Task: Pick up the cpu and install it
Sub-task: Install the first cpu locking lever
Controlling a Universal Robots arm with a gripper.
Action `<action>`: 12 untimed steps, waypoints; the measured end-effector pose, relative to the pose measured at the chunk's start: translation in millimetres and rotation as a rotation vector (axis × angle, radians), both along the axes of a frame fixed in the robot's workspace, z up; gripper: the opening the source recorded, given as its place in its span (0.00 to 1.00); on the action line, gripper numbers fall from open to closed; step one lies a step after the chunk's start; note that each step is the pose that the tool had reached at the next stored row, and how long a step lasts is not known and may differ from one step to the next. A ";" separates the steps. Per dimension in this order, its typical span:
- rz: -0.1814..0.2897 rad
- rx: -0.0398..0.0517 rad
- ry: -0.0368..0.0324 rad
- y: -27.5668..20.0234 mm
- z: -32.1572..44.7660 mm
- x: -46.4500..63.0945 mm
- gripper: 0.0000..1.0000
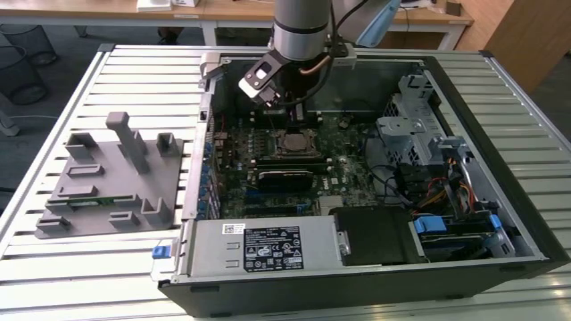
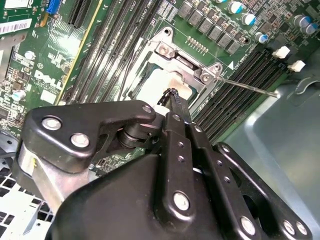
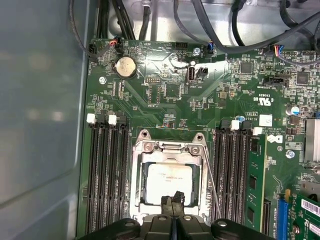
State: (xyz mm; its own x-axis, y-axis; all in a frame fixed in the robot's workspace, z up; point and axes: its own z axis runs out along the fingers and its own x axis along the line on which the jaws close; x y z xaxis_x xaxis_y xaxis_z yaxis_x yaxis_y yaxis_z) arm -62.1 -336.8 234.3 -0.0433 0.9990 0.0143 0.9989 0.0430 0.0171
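The cpu is a silver-grey square lying flat in the motherboard socket, inside the metal socket frame. It also appears in the second wrist view as the cpu and, small, in the exterior view as the cpu. My gripper hangs just above one edge of the chip with its two black fingers pressed together and nothing between them. In the second wrist view the gripper points down at the chip. In the exterior view the gripper reaches down into the open computer case. A thin lever rod runs beside the socket.
Black memory slots flank the socket on both sides. An upright card sits on the board near the socket. Cables and a drive cage fill the case on the exterior view's right. A grey fixture plate with a green memory stick lies outside the case.
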 end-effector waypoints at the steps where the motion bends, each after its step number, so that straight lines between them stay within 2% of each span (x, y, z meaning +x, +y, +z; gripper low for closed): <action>1: 0.000 0.0000 -0.0001 0.0 0.9 0.0 0.11; 8: 0.000 0.0000 0.0000 0.0 4.3 0.0 0.11; 12: 0.000 0.0000 0.0000 0.0 9.3 0.0 0.11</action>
